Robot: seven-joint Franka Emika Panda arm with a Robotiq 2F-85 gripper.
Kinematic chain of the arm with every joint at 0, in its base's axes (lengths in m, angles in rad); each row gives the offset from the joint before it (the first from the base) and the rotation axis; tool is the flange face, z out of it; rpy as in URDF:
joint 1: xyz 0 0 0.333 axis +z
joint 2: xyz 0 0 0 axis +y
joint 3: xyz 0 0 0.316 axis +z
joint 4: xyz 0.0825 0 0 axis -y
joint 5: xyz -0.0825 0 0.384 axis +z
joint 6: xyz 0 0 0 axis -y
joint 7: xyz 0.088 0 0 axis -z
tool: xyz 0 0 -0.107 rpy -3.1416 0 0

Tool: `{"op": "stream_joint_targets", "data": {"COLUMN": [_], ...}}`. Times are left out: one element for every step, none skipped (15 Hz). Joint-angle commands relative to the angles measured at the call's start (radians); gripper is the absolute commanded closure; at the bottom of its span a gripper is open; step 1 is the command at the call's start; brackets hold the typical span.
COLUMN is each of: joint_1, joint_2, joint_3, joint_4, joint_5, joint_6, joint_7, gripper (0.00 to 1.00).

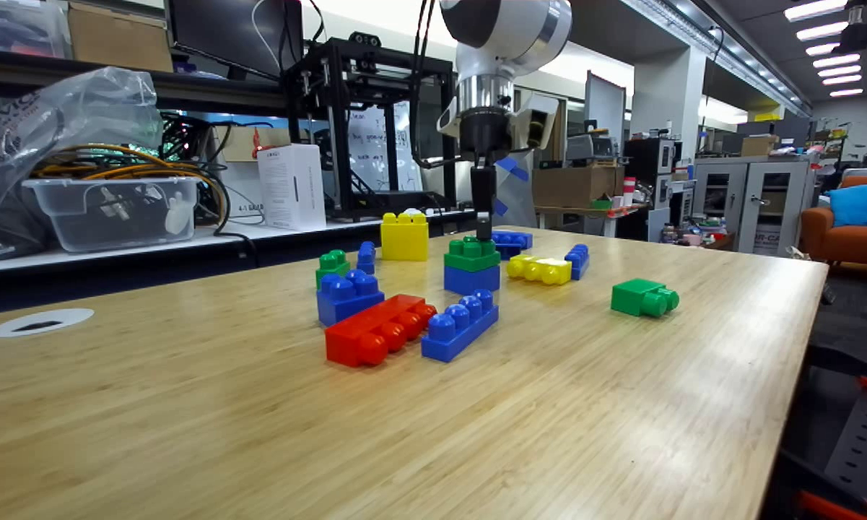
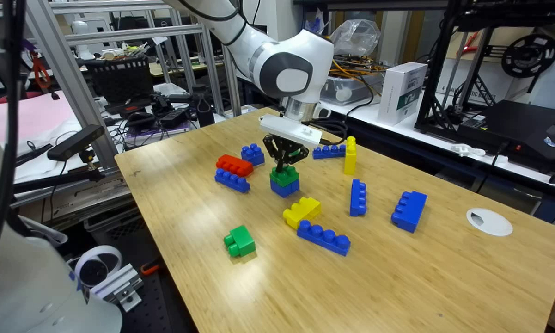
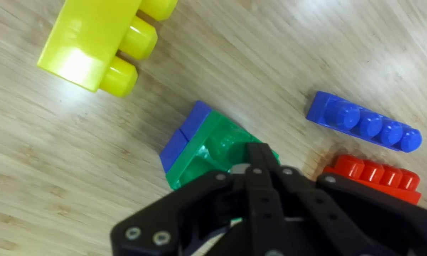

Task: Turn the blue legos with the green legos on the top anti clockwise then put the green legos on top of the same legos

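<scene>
A green lego brick (image 1: 471, 253) sits on top of blue legos (image 1: 471, 279), forming one upright stack on the table. The same green brick (image 2: 284, 176) and blue legos (image 2: 285, 188) show in an exterior view, with a seam in the blue layer. In the wrist view the green brick (image 3: 206, 151) and blue legos (image 3: 177, 147) are partly hidden by the fingers. My gripper (image 1: 484, 232) points down at the green brick's top. Its fingertips (image 3: 261, 146) are together with nothing seen between them, at or just above the knobs. Another green brick (image 1: 634, 297) lies on its side, apart.
A red brick (image 1: 368, 331) and a blue brick (image 1: 460, 326) lie beside the stack. A yellow brick (image 2: 303, 212) and a blue brick (image 2: 323, 237) lie on another side. A tall yellow brick (image 1: 404, 238), a small green brick (image 1: 331, 269) and other blue bricks (image 2: 409, 211) stand around.
</scene>
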Motion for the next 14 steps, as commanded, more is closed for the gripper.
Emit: {"op": "stream_joint_targets", "data": {"joint_1": [-0.008,-0.008,-0.008,-0.009,-0.008,-0.008,-0.008,-0.009,-0.009,-0.009,-0.011,-0.012,-0.013,-0.015], "joint_2": [-0.009,-0.010,-0.011,-0.013,-0.017,-0.021,-0.026,-0.030,-0.034,-0.037,-0.040,-0.043,-0.048,-0.052], "joint_3": [0.005,0.005,0.005,0.005,0.005,0.005,0.005,0.005,0.005,0.006,0.006,0.007,0.008,0.009], "joint_4": [-0.005,-0.005,-0.004,-0.003,-0.002,-0.001,0.000,0.001,0.002,0.003,0.004,0.005,0.006,0.005], "joint_5": [-0.062,-0.076,-0.091,-0.101,-0.114,-0.124,-0.130,-0.136,-0.139,-0.140,-0.134,-0.126,-0.119,-0.111], "joint_6": [0.016,0.019,0.020,0.021,0.021,0.020,0.021,0.022,0.023,0.025,0.030,0.035,0.041,0.048], "joint_7": [-0.019,-0.020,-0.019,-0.020,-0.018,-0.018,-0.019,-0.021,-0.022,-0.023,-0.026,-0.029,-0.032,-0.036], "gripper": [1.00,1.00,1.00,1.00,1.00,1.00,1.00,1.00,1.00,1.00,1.00,1.00,1.00,1.00]}}
